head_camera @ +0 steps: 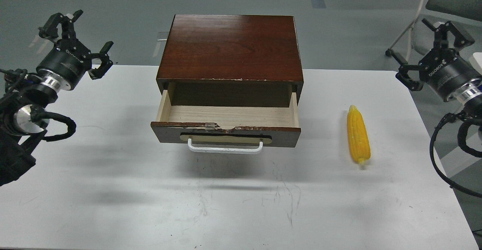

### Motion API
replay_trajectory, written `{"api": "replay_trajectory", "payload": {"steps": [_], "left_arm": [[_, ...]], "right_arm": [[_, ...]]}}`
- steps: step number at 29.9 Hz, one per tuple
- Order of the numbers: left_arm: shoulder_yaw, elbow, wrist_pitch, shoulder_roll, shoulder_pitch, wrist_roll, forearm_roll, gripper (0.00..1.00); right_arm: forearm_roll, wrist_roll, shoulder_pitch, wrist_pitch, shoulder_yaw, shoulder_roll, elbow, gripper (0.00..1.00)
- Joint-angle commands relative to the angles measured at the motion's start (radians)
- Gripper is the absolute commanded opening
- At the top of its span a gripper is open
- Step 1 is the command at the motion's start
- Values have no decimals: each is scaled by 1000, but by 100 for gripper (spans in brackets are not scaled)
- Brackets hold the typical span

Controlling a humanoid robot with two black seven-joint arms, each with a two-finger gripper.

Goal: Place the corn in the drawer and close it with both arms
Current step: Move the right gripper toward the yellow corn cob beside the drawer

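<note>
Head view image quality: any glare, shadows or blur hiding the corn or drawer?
Head view: sharp overall; soft glare on the cabinet top; diffuse shadows on the table under the drawer; corn evenly lit, unobscured; both grippers, left and right, in focus.

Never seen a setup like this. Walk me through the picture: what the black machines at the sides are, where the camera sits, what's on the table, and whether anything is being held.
The single picture comes from the robot's own head, looking forward and down. The black things at the sides are its two arms. Each ends in a claw: the left gripper and the right gripper, both open and empty, raised off the white table. In the middle stands a dark wooden cabinet with its drawer pulled out and nothing inside. The corn lies on the table right of the drawer, nearer the right arm. Nothing is held.
</note>
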Motion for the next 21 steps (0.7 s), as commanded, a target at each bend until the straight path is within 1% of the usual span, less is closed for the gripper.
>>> {"api": "replay_trajectory", "payload": {"steps": [1,2,3,5,6,13,21], "left_arm": [[8,19,0,-13,5,13,0,98],[8,21,0,-8,6,24,3,98],[8,21,0,-8,6,24,3,98],[11,21,0,1,8,74,0,98],[11,21,0,4,8,79,0,98],[11,19,0,7,8,84,-3,98],[10,17,0,4,45,84,-6,98]], "right_arm": [[1,-29,6,0,0,14,3,99],[0,-32,6,0,1,13,3,99],[0,-32,6,0,1,13,3,99],[0,-34,8,0,3,10,4,100],[0,-34,9,0,3,8,6,100],[-2,-31,26,0,3,11,9,100],[0,-37,24,0,11,-9,17,100]]}}
